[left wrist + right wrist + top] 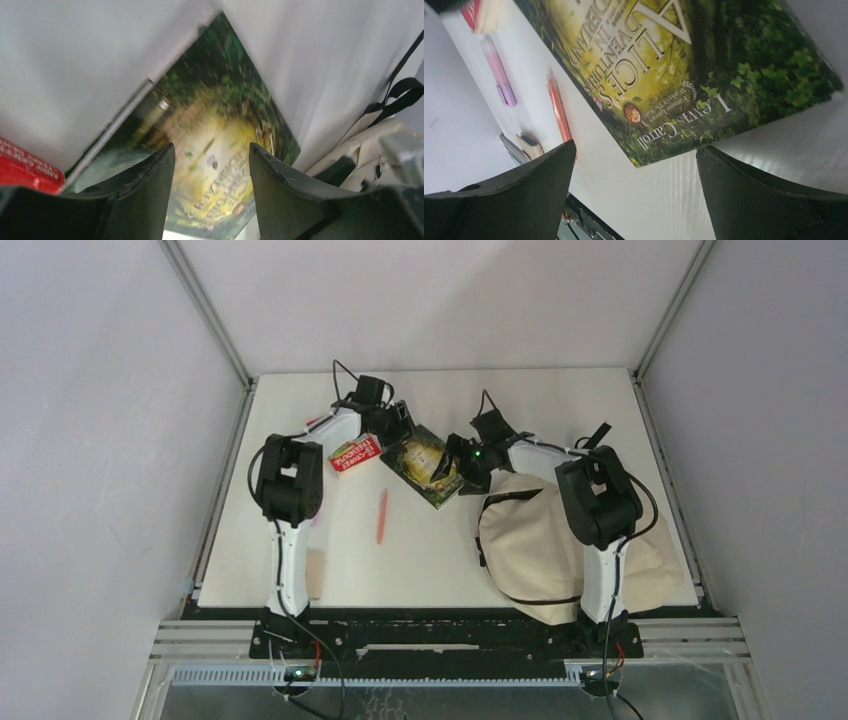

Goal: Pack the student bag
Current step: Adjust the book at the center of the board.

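The cream student bag [535, 545] lies slumped at the near right of the table, under my right arm; its black straps [395, 95] show in the left wrist view. A green and yellow "Alice's Adventures in Wonderland" book [425, 466] lies flat mid-table between my two grippers. My left gripper [403, 432] hovers over the book's far corner, jaws apart, with the blurred cover [215, 125] showing between them. My right gripper [457, 462] stands wide open at the book's right corner [684, 75], with that corner between its fingers [539, 175].
A red book [352, 454] lies left of the green one, beside my left arm. An orange pen [381, 516] lies nearer me. The right wrist view also shows a pink marker [499, 75] and an eraser [530, 144]. White walls close in the table.
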Tool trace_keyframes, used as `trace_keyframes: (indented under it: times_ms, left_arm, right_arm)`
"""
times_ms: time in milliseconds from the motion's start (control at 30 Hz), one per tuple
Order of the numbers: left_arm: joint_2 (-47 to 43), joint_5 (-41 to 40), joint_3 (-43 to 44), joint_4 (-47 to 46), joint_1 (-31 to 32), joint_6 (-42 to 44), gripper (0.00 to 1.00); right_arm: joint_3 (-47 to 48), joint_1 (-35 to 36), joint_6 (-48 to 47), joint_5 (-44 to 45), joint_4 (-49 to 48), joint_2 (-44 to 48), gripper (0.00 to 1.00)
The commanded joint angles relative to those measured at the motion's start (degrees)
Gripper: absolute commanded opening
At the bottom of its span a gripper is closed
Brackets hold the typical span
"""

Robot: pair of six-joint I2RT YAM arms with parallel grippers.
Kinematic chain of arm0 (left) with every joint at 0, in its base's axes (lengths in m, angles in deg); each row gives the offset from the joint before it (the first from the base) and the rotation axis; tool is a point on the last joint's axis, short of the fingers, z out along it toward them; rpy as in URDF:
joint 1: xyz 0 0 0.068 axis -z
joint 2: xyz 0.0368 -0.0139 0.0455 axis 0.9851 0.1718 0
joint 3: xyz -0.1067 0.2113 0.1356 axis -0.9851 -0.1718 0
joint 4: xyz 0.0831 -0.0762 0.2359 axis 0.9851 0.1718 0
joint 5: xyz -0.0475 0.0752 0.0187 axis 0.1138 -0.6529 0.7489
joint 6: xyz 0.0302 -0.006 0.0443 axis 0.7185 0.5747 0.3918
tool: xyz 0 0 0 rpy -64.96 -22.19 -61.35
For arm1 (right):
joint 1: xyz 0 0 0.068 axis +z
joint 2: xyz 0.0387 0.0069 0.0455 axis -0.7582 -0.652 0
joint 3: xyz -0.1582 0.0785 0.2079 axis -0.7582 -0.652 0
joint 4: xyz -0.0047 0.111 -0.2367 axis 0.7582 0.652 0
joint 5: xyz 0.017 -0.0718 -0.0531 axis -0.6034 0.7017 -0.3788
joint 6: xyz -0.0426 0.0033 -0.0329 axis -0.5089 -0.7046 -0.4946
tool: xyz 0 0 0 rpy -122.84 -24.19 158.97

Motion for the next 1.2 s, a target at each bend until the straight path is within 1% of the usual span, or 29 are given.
trace_keyframes:
  times_ms: [0, 100, 200, 267, 333, 400, 467, 533, 633, 733, 933, 1167]
  left_arm:
    - [-3.8, 1.6, -7.8, 2.2, 2.1, 2.0, 0.62]
    - [-7.3, 1.5, -13.7, 1.3, 4.3, 1.8, 0.62]
    - [-11.6, 1.8, -20.2, -1.0, 6.9, 0.7, 0.62]
    - [-14.5, 2.5, -22.8, -1.6, 9.0, 0.7, 0.61]
    - [-18.4, 2.4, -24.4, -1.8, 9.6, 1.0, 0.61]
    - [-21.4, 1.2, -24.7, -1.7, 8.8, 1.1, 0.62]
    - [-23.2, 0.2, -23.5, -1.3, 6.9, 1.1, 0.62]
    - [-23.1, -1.1, -21.5, -0.9, 4.4, 1.2, 0.62]
    - [-20.1, -2.6, -17.5, 0.7, 1.0, 1.2, 0.62]
    - [-16.3, -3.2, -13.8, 1.3, -1.7, 0.5, 0.62]
    - [-8.1, -5.9, -5.2, 2.4, -3.6, 0.8, 0.62]
    - [1.1, -7.6, 5.3, 5.8, -4.0, 1.7, 0.62]
  right_arm:
    - [7.4, -3.2, -1.8, 2.2, -1.0, -3.5, 0.98]
    - [12.9, -5.1, -2.2, 2.5, 0.0, -6.6, 0.98]
    - [21.5, -7.1, -3.1, 2.5, 2.6, -10.8, 0.98]
    - [25.9, -8.6, -3.1, 2.2, 4.6, -12.8, 0.98]
    - [27.2, -9.9, -2.9, 1.9, 5.2, -11.9, 0.98]
    - [25.5, -10.6, -3.5, 3.1, 4.7, -9.0, 0.98]
    - [22.0, -10.6, -4.0, 3.8, 3.7, -5.4, 0.99]
    - [17.3, -9.8, -4.2, 3.7, 2.4, -1.9, 0.99]
    - [9.7, -7.8, -4.4, 4.1, 0.2, 2.5, 0.99]
    - [5.4, -5.9, -3.7, 4.3, 0.0, 3.7, 0.99]
    - [3.5, -3.6, -2.5, 3.3, -1.0, 2.6, 0.99]
    - [3.5, -3.5, -1.4, 1.4, -2.0, 1.0, 0.98]
